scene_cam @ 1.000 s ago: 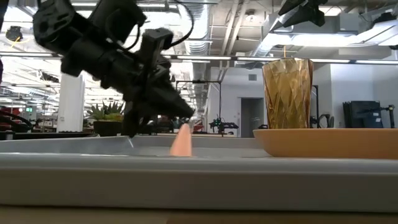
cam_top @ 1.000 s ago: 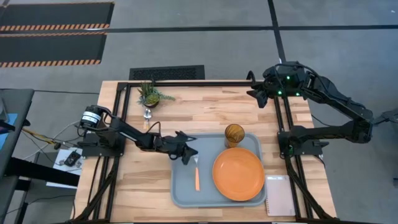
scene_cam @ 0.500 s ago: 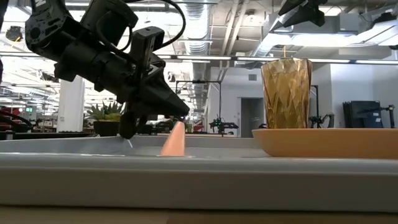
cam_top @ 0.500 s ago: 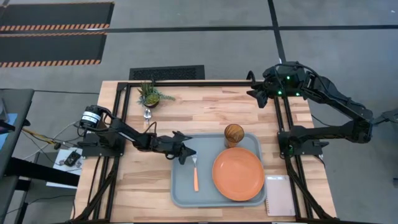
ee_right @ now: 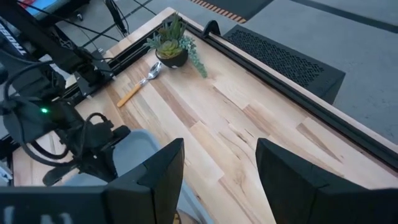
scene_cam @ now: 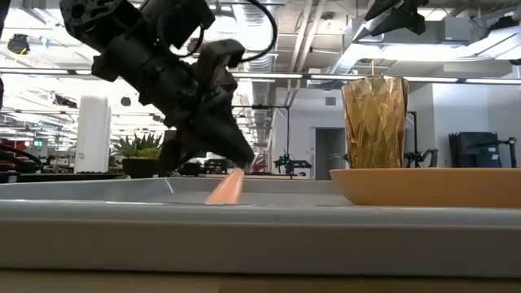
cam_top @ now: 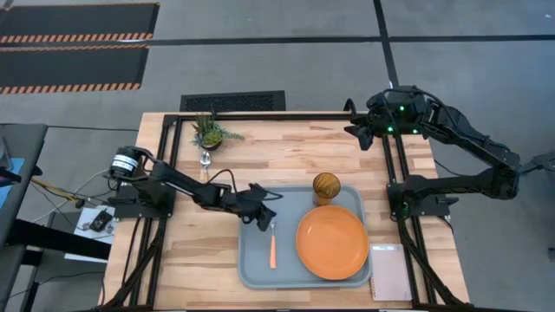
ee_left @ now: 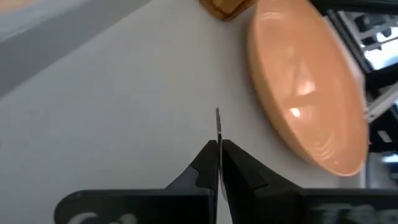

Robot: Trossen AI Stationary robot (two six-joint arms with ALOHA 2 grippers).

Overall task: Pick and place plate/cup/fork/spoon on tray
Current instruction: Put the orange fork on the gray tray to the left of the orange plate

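A: From above, what is on the large light blue-grey rectangular tray (cam_top: 251, 273)?

B: The round flat orange plate (cam_top: 331, 243) on its right half, the small amber ribbed tumbler cup (cam_top: 326, 186) at its far edge touching the plate's rim, and the orange-handled fork (cam_top: 272, 246) on its left half. The left gripper (cam_top: 265, 217) sits over the tines. The orange-handled spoon (cam_top: 205, 160) lies on the wooden table (cam_top: 286, 156) beside the small potted green plant (cam_top: 209, 132).

A: And level with the table?

B: The left gripper (scene_cam: 236, 159) comes down to the fork (scene_cam: 225, 188), whose handle tilts up off the tray (scene_cam: 260, 228). The cup (scene_cam: 375, 122) stands upright behind the plate (scene_cam: 427, 186).

A: Left wrist?

B: The fingers (ee_left: 205, 165) are pinched nearly together on a thin silver edge, probably the fork (ee_left: 217, 119).

A: The right arm?

B: The right gripper (ee_right: 217, 168) waits half open, empty, high over the table's far right
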